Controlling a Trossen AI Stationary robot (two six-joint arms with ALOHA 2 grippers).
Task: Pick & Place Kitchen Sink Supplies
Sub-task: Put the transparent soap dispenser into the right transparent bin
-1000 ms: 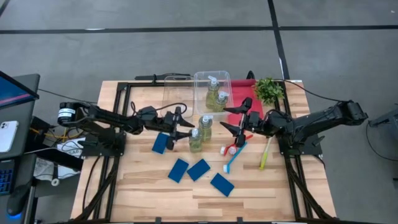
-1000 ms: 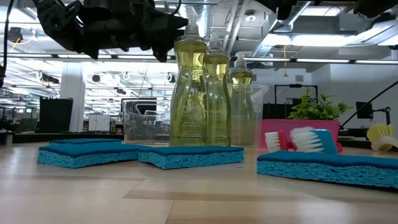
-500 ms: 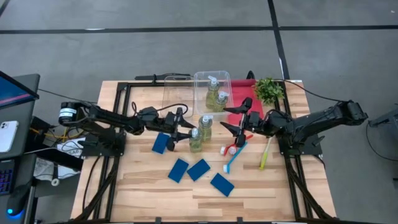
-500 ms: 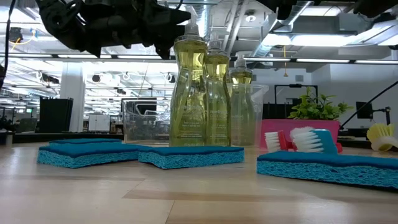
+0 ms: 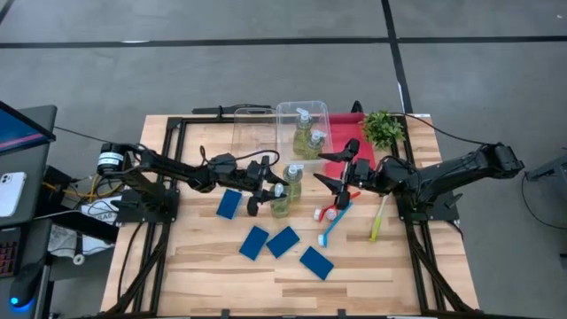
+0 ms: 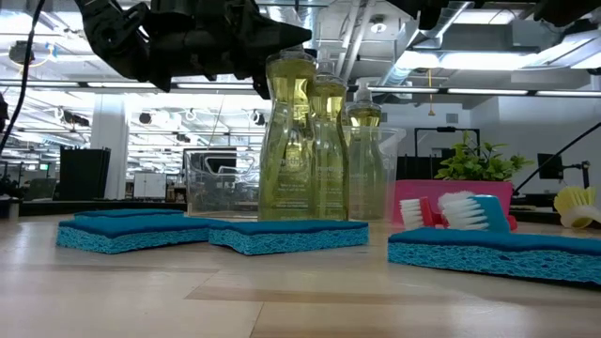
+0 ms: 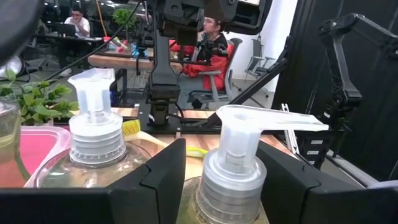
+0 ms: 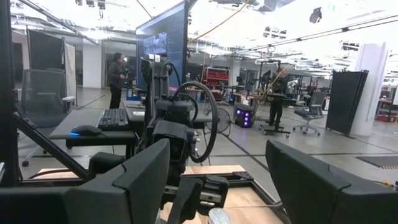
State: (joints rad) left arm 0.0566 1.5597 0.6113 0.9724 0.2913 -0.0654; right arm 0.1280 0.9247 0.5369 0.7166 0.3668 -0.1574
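Two clear pump bottles of yellow-green liquid stand on the table: the nearer bottle (image 5: 279, 202) and the farther bottle (image 5: 293, 180). Two more bottles (image 5: 306, 138) stand in a clear bin. My left gripper (image 5: 269, 192) is open, level at the nearer bottle's pump; its fingers stand on either side of the neck (image 7: 231, 180). Four blue sponges (image 5: 283, 241) lie flat near the table's near side. Red brush (image 5: 330, 209), blue brush (image 5: 335, 226) and yellow-green brush (image 5: 378, 217) lie right of the bottles. My right gripper (image 5: 340, 184) hangs open above the red brush. My left gripper comes level from the table's left at the nearer bottle's neck, just under the pump head (image 7: 267, 118). One finger (image 7: 158, 183) is on each side of the collar. I cannot tell whether they touch it. The bottle stands upright on the table.
A second clear bin (image 5: 252, 133) sits left of the bin (image 5: 285, 120) with the bottles. A red tray (image 5: 338, 158) and a small green plant (image 5: 383, 128) stand at the far right. Bare wood lies along the near edge (image 5: 283, 297).
My left gripper has moved toward the table's right, from beside the blue sponge up to the nearer pump bottle, and its fingers now flank the bottle's neck. The right arm has kept still.
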